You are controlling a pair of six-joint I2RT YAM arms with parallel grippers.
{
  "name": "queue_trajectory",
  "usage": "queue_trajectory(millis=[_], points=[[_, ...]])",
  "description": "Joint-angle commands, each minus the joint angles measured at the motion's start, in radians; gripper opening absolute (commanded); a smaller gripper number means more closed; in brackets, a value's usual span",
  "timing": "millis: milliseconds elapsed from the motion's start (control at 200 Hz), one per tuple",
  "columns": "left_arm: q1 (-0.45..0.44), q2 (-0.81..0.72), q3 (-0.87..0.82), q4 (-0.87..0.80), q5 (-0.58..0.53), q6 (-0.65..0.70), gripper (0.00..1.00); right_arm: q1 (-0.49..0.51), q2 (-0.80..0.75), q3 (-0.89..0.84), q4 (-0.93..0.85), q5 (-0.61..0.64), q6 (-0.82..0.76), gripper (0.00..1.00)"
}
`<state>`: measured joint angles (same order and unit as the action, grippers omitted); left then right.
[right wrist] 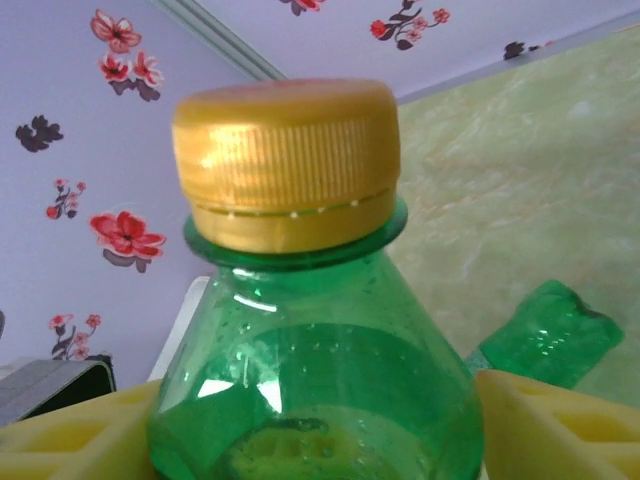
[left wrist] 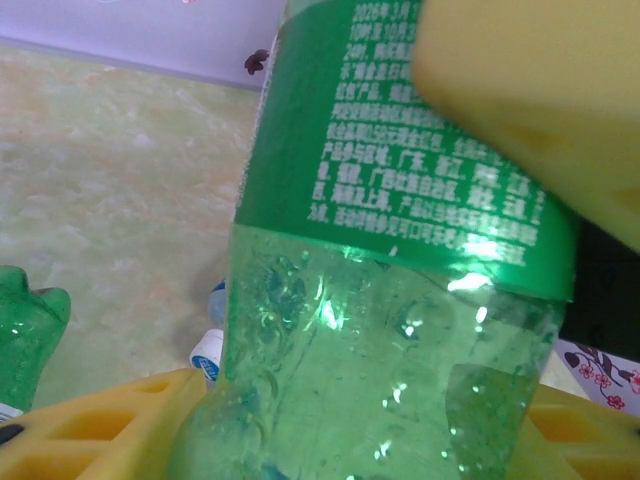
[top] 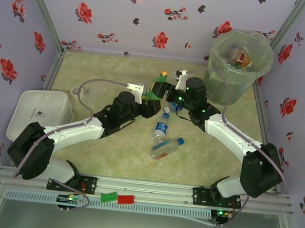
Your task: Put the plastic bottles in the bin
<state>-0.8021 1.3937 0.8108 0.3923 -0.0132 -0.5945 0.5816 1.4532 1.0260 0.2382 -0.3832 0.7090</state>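
A green plastic bottle with a yellow cap hangs above the middle of the table between both arms. My left gripper is shut on its lower body, yellow fingers pressed to the green plastic. My right gripper is closing around its shoulder just under the cap, not yet gripping it. Two clear bottles with blue labels lie on the table near the front. The bin stands at the back right with bottles inside.
Another green bottle lies on the table beside the held one. A clear bottle's white-and-blue end pokes out below it. A white tray sits at the left edge. Flowered walls close in the table on three sides.
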Motion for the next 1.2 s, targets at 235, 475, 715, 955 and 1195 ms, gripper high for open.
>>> queue_trajectory(millis=[235, 475, 715, 955, 1195], points=[[0.003, 0.0, 0.016, 0.022, 0.028, 0.015, 0.9, 0.003, 0.007, -0.022, 0.091, 0.021, 0.01, 0.46], [0.004, -0.075, -0.041, -0.032, -0.075, 0.048, 1.0, -0.008, -0.054, 0.024, -0.089, 0.19, -0.169, 0.47], [-0.034, -0.099, -0.074, -0.104, -0.151, 0.176, 1.0, -0.074, -0.068, 0.159, -0.294, 0.227, -0.299, 0.47], [-0.069, -0.111, -0.124, -0.052, -0.198, 0.21, 1.0, -0.232, -0.061, 0.317, -0.382, 0.261, -0.355, 0.46], [-0.046, -0.123, -0.153, -0.09, -0.209, 0.219, 1.0, -0.409, -0.007, 0.483, -0.388, 0.352, -0.344, 0.47]])
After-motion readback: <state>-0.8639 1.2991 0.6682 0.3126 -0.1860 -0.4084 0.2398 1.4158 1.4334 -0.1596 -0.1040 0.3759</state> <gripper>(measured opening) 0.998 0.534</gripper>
